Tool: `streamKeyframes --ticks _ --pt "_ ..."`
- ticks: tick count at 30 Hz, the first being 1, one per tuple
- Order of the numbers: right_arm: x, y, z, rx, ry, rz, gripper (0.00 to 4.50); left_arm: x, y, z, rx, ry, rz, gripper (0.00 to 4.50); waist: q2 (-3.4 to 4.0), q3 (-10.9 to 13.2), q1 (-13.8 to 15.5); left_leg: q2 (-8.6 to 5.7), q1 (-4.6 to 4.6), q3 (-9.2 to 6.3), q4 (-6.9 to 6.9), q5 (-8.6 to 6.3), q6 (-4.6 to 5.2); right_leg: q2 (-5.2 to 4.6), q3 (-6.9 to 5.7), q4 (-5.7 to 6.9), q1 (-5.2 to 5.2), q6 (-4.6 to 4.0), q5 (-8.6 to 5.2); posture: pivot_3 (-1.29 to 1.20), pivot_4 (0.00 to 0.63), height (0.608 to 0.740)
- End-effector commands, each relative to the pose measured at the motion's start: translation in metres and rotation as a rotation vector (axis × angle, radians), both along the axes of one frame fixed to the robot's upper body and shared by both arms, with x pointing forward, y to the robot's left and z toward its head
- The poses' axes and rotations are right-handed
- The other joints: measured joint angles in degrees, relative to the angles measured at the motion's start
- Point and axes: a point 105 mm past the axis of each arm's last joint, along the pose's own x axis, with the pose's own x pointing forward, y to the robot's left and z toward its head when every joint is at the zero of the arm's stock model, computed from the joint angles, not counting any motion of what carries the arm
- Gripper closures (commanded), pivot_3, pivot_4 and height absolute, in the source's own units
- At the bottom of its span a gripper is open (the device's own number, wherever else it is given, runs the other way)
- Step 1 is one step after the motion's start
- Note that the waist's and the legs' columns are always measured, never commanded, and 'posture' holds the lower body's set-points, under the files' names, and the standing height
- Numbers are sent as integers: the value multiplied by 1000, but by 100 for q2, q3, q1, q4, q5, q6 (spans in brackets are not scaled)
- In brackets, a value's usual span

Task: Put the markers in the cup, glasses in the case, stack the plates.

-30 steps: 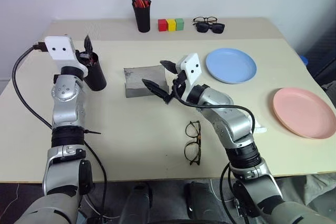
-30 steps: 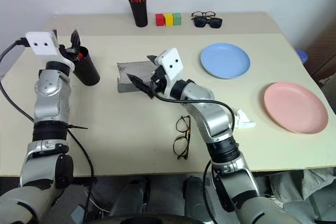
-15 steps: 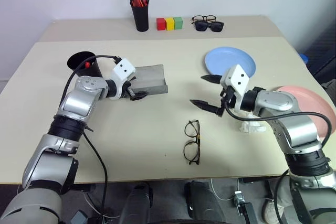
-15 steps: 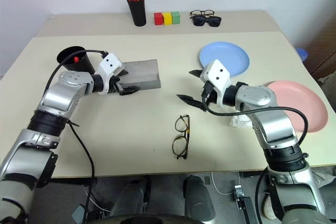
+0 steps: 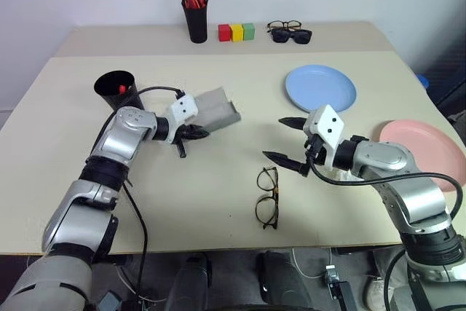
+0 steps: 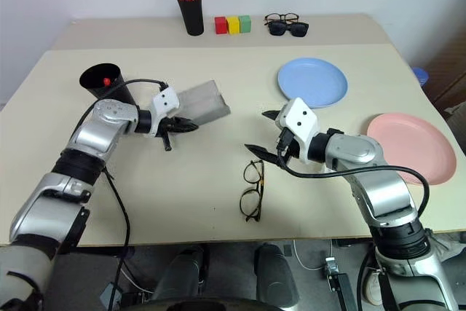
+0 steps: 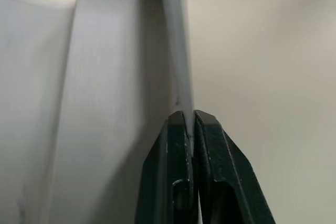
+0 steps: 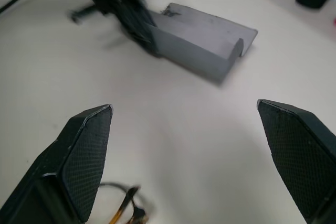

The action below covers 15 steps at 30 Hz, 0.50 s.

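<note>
The grey case [image 5: 218, 105] lies left of the table's middle, skewed, and its hollow inside shows in the right wrist view [image 8: 202, 45]. My left gripper [image 7: 189, 124] is shut on a thin grey edge of the case [image 7: 105, 103]. The black cup [image 5: 115, 89] stands further left with a marker's red cap [image 5: 121, 89] showing inside; the rest of the markers is hidden. My right gripper [image 5: 275, 138] hangs wide open just above the black-framed glasses [image 5: 267, 197], holding nothing. The light blue plate [image 5: 320, 89] and the pink plate [image 5: 429, 152] lie apart on the right.
At the back edge stand a narrow black cup of orange-red pens [image 5: 195, 16], three coloured blocks [image 5: 237, 32] and dark sunglasses with a second pair of spectacles [image 5: 290, 34]. A crumpled white tissue [image 5: 344, 175] lies under my right forearm.
My left gripper came down from the cup to the case and shut on its edge, and the case now sits skewed. My right gripper drew back from the case to above the glasses.
</note>
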Motion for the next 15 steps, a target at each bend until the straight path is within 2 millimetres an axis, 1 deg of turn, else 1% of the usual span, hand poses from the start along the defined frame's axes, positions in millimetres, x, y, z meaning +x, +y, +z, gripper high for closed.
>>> streamKeyframes --ticks 1,3,5,7,8,9,11,15 --pt "-15 -5 5 11 74 5 0 -25 -6 15 36 -57 -127 4464 4 4 10 0 -1 0 0 0 0 -1 1 0 0 0 0 0 150 740" --pt "-21 -8 -1 19 154 -21 0 -39 -4 9 81 -30 -165 4464 5 4 2 0 -1 0 1 -1 2 -1 1 0 0 -1 0 0 150 740" --pt "-27 -11 -7 44 246 -51 0 -49 -2 5 109 16 -170 4464 5 4 6 0 0 0 2 -2 3 -1 1 1 2 -1 -1 0 150 740" --pt "-33 -15 -12 63 330 -80 0 -54 -1 4 120 36 -176 3907 5 4 16 0 0 0 5 -2 4 -1 0 1 3 -1 -1 0 150 740" --pt "-37 -17 -15 59 358 -91 0 -52 -3 5 113 20 -167 3611 5 4 25 0 0 0 8 -2 4 -1 0 1 5 -1 -1 0 150 740" --pt "-40 -18 -18 53 378 -100 0 -50 -5 6 105 -1 -152 3030 4 4 35 0 0 1 9 -2 4 -1 0 0 5 -1 -1 0 150 740" --pt "-45 -19 -23 44 417 -116 0 -46 -7 8 87 -24 -130 2154 5 4 57 0 0 1 10 -2 5 -1 0 -1 7 -1 -2 0 150 740" --pt "-50 -15 -33 51 488 -144 0 -40 -9 15 45 -62 -96 2154 4 4 79 0 0 3 10 -3 6 0 0 -1 6 0 -1 0 150 740"
